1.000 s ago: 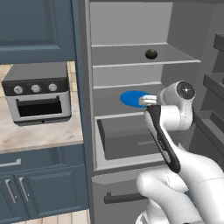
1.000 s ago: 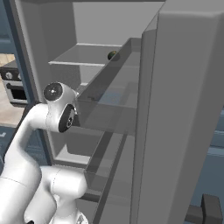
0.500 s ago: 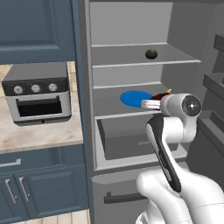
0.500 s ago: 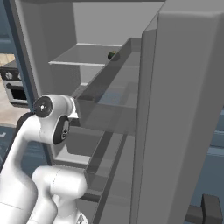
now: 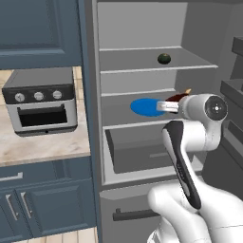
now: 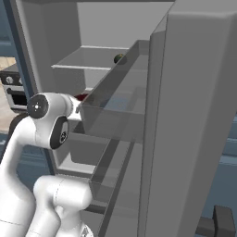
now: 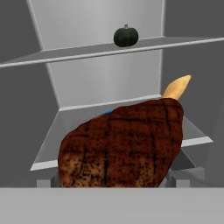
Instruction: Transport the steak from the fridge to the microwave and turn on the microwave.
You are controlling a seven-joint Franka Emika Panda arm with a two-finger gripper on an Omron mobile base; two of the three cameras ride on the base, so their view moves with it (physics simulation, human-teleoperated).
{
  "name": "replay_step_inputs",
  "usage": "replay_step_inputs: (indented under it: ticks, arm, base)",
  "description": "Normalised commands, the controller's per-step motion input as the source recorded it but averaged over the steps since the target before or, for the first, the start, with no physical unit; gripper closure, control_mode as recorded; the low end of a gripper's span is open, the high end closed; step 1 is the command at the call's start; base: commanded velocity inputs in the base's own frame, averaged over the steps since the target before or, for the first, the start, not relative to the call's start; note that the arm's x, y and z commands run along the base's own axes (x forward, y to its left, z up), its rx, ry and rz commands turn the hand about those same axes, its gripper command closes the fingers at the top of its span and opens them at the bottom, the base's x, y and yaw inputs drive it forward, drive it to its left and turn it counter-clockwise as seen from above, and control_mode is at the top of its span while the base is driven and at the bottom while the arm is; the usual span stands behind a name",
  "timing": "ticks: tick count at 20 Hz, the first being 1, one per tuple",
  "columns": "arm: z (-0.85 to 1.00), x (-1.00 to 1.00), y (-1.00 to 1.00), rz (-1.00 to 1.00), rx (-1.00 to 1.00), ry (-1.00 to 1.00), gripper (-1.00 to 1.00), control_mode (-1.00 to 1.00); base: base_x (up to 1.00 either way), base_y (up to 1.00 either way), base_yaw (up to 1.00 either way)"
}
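Hand view presents the reddish-brown grilled steak with a pale bone tip (image 7: 127, 146) close up, its lower edge cut off; the fingertips are hidden, but the jaws are closed on the steak. Left base view shows the steak (image 5: 176, 97) held just above the middle shelf of the tall grey fridge (image 5: 142, 71), beside a flat blue plate (image 5: 147, 107), with the gripper (image 5: 172, 106) reaching in. A dark green ball (image 5: 164, 59) sits one shelf higher. Right base view shows part of the steak just beyond the gripper.
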Motion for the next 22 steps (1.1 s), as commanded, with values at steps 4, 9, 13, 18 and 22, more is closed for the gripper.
replay_step_inputs:
  ticks: [4, 9, 13, 18, 22]
  arm:
    - [0.18, -0.29, 0.00, 0.00, 0.00, 0.00, 1.00, -1.00]
    - [0.22, -0.36, 0.00, 0.00, 0.00, 0.00, 1.00, -1.00]
    - [0.24, -0.36, 0.00, 0.00, 0.00, 0.00, 1.00, -1.00]
    - [0.14, -0.30, 0.00, 0.00, 0.00, 0.00, 1.00, -1.00]
    - [0.00, -0.19, 0.00, 0.01, 0.00, 0.01, 1.00, -1.00]
  base:
    - [0.00, 0.00, 0.00]
    - [0.00, 0.00, 0.00]
    - [0.00, 0.00, 0.00]
    - [0.00, 0.00, 0.00]
    - [0.00, 0.00, 0.00]
